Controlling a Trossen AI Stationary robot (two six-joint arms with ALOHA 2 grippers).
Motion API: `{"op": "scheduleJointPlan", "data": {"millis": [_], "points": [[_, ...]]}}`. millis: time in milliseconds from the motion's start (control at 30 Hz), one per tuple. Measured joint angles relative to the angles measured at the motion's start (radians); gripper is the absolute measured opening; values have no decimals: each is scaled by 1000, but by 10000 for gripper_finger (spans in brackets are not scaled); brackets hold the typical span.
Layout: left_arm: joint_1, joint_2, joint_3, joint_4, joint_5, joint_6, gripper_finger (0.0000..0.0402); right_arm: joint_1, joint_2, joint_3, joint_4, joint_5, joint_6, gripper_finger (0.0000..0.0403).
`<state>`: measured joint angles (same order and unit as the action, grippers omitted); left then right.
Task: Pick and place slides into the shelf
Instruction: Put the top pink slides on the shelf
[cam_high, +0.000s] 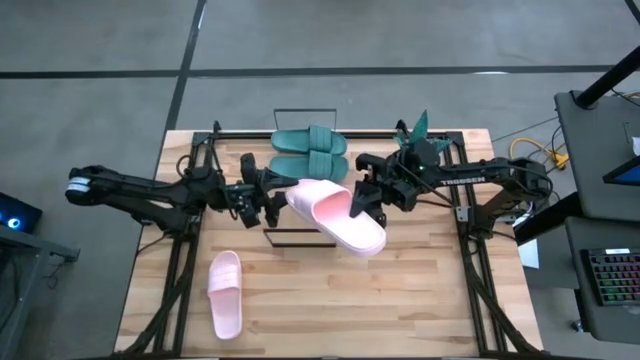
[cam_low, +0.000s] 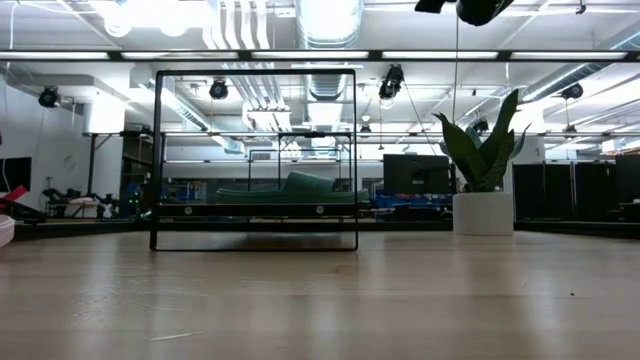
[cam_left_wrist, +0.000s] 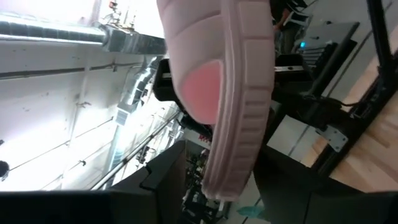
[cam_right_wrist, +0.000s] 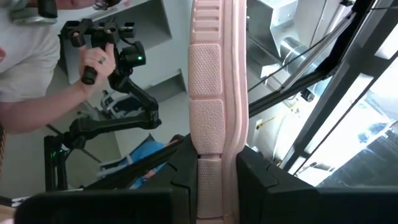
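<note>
One pink slide hangs in the air over the table's middle, above the shelf's near wire rail. My right gripper is shut on it from the right. My left gripper is open at its left end, with fingers on either side of that end. The second pink slide lies flat on the table, near left. Two teal slides lie side by side on the shelf, toward its far end. My right gripper pinches the pink slide by its right long edge, about mid-length, between its two fingers. It comes level from the table's right. The ribbed edge runs on ahead past the fingers. The slide is lifted clear of table and shelf. My left gripper: I cannot tell whether a finger touches the slide's end.
A potted plant stands at the far right of the table, close to my right arm. Black frame rails run along the table's left and right sides. In the right wrist view a person's hand grips a control handle beyond the table.
</note>
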<state>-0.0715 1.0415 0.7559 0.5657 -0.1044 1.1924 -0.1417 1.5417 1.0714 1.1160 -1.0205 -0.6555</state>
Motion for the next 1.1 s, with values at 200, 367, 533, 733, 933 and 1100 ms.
{"op": "scheduleJointPlan", "data": {"millis": [200,367,533,733,933,1100], "points": [[0,13,3,-3,-6,22,97,-1,1,0,-3,23,16,55],[0,-11,3,-16,-12,21,18,-2,1,2,-8,37,23,60],[-9,-60,3,-40,-132,68,18,-4,-4,0,-15,152,95,139],[-27,-187,-14,-174,-341,101,18,-39,-83,-4,-252,361,73,195],[-29,-333,-18,-304,-426,103,18,-57,-206,0,-680,494,-67,200],[-29,-397,-24,-428,-443,23,18,-45,-297,0,-916,625,-183,201]]}}
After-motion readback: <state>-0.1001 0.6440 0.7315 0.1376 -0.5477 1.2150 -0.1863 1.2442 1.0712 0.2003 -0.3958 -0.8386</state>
